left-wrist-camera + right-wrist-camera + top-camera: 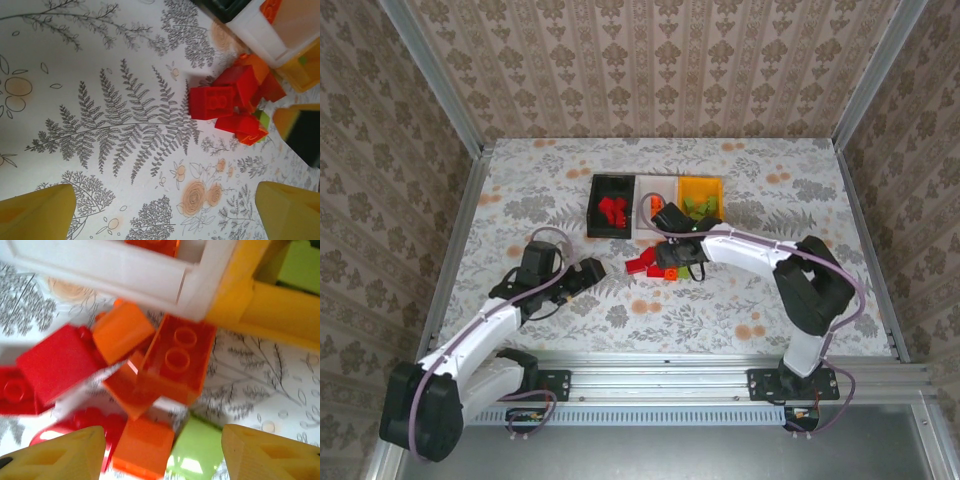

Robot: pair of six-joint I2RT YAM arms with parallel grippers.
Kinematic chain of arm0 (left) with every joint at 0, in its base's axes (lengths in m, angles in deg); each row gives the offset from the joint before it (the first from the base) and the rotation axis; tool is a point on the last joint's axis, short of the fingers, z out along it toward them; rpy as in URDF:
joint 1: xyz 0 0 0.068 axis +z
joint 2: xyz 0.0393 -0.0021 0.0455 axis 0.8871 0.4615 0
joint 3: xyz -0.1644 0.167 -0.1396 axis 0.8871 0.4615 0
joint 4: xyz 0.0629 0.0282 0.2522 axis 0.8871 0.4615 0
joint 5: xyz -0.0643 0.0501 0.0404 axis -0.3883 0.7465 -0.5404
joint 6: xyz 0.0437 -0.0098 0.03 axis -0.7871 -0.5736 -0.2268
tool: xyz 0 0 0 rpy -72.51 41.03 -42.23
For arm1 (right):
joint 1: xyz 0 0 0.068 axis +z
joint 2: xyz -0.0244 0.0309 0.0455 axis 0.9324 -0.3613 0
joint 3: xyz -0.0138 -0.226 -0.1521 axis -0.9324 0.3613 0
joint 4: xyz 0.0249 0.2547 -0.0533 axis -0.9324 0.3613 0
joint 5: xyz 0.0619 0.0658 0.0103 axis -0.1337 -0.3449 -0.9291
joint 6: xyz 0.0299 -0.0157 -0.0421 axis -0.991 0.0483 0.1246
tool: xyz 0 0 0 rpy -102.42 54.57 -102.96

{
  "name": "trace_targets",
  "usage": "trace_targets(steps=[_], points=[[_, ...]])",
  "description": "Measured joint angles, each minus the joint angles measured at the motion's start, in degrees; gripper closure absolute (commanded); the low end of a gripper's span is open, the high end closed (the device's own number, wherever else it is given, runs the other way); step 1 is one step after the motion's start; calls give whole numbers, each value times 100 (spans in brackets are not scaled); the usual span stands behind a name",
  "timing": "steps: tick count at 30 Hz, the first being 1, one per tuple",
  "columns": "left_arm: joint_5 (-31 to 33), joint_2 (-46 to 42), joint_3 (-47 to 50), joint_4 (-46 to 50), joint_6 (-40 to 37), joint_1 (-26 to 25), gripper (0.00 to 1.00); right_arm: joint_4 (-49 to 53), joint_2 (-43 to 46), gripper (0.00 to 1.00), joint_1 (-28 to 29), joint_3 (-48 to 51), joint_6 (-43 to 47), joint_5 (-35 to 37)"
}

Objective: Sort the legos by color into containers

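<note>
The table (740, 300) with its fern-and-flower cloth carried the three containers in a row at the far middle: black bin (593, 210), white bin (642, 215), orange-yellow bin (700, 181). Red legos (612, 209) lay in the black one, green ones (698, 205) in the orange-yellow one, and an orange brick (155, 245) in the white one.

The unsorted pile (650, 265) sat just in front of the white bin. I had the right gripper (678, 262) hanging over it. On the right wrist camera its fingertips (60, 455) stood wide apart with nothing between them. The left gripper (588, 275) hovered to the left of the pile, its fingers (40, 212) also spread and empty.

I judged the step in hand to be picking one brick from the heap. The bricks leaned on one another, so a careless close could catch two colours at once. The clear orange two-stud brick (175, 360) lay on top and looked like the cleanest choice. I would centre the jaws on its narrow sides, come straight down and close gently. The white bin was right beside it, so the carry would be short. The light green brick (197, 447) lay nearest the fingers but was right beside an orange one.

I could read no brand, label or lettering anywhere. The studs were too blurred to show any mark.
</note>
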Motion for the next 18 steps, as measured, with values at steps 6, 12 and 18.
trace_targets(steps=[6, 12, 18], points=[[42, -120, 0, 22, 2, 0, 6, -28, -522, 40, -151, -533, -92, 7], [44, -120, 0, 52, 2, 0, 6, -22, -706, 45, -162, -654, -262, 50], [63, -118, 0, 70, 2, 0, 6, -24, -715, 55, -162, -660, -363, 52]])
